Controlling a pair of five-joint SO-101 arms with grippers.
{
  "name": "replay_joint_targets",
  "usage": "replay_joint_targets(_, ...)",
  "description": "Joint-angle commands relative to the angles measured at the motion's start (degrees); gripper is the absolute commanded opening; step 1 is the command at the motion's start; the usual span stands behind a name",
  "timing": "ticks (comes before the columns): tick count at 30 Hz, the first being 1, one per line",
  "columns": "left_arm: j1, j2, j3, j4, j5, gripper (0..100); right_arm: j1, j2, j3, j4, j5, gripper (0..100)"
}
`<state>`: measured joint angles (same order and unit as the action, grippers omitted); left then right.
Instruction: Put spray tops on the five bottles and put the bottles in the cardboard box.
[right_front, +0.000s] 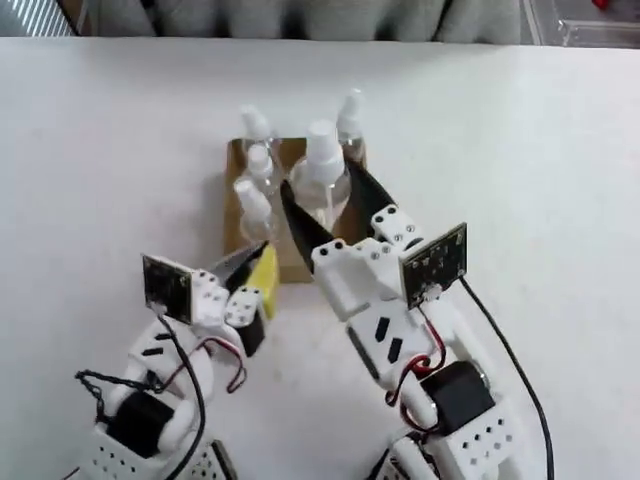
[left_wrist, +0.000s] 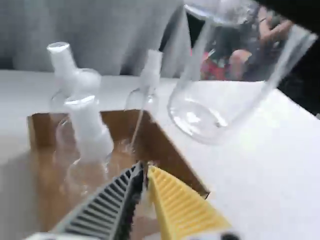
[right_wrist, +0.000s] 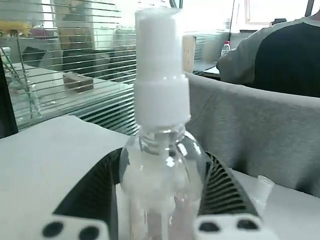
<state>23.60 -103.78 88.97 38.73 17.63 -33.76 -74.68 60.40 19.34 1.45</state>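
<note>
Now — right fingers (right_wrist: 95, 192) clasp bottle (right_wrist: 160, 175).

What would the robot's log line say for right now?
right gripper: shut on bottle with top, over box | left gripper: shut, at box's near corner | box: several topped bottles inside

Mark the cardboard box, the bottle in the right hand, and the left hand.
cardboard box (left_wrist: 172, 157), left wrist view, on its inner side wall.
held bottle (right_wrist: 160, 175), right wrist view, on its clear shoulder.
left hand (left_wrist: 144, 169), left wrist view, between its fingertips.
</note>
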Motion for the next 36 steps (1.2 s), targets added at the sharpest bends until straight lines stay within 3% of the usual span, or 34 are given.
replay_joint_targets(1, -5.85, -0.66, -8.09, 16.88, -2.90, 2, 2.33, -0.75, 1.23, -0.40, 0.44, 1.5)
replay_joint_targets(7, -16.04, -0.66, -7.65, 25.49, -14.15, 2, 5.23, -0.66, 8.18, -8.04, 0.62, 1.5)
replay_joint_targets(12, -24.40, -0.66, -2.55, 24.62, -15.38, 2, 5.67, -0.66, 13.19, -12.18, 0.53, 1.5)
replay_joint_targets(17, -30.20, -0.66, 5.45, 16.97, -15.38, 2, 5.67, -0.57, 17.14, -16.57, 0.53, 1.5)
replay_joint_targets(21, -33.36, -0.57, 8.00, 12.22, -15.38, 2, 5.76, 3.30, 18.73, -21.32, 0.70, 1.5)
replay_joint_targets(28, -34.07, -0.48, 8.00, 12.57, -15.38, 2, 5.85, 20.09, 18.55, -37.05, 0.88, 1.5)
replay_joint_targets(36, -34.15, -0.48, 8.00, 14.42, -15.47, 2, 11.30, 38.11, 15.65, -50.59, 0.44, 1.5)
